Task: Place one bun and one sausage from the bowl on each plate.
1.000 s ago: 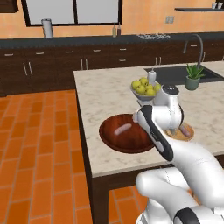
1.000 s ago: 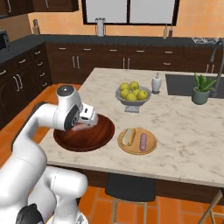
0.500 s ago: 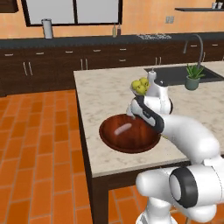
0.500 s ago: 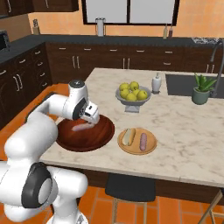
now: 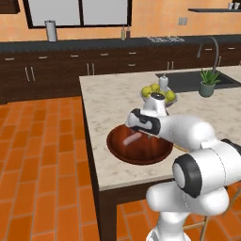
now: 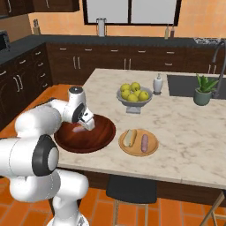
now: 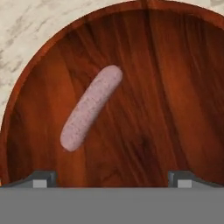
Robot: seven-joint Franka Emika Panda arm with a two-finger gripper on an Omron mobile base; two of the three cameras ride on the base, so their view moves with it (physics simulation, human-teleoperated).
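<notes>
Hovering over the bowl [image 7: 175, 100], gripper [image 7: 111, 177] spread wide and empty, ready to straddle. One sausage [image 7: 90, 107] lying loose toward ten o'clock in the hand view, tilted. Orange plate [image 6: 153, 148] at the bowl's three o'clock already loaded, bun beside sausage.

The bowl [image 7: 175, 87] looks like polished reddish-brown wood with streaked grain and a soft sheen. The sausage [image 7: 91, 107] in it has a matt, finely speckled pink skin. The counter [image 6: 185, 128] looks like smooth pale marble with faint grey veining. The orange-tan plate [image 6: 152, 149] appears wooden. The floor [image 5: 42, 160] is matt terracotta tile.
</notes>
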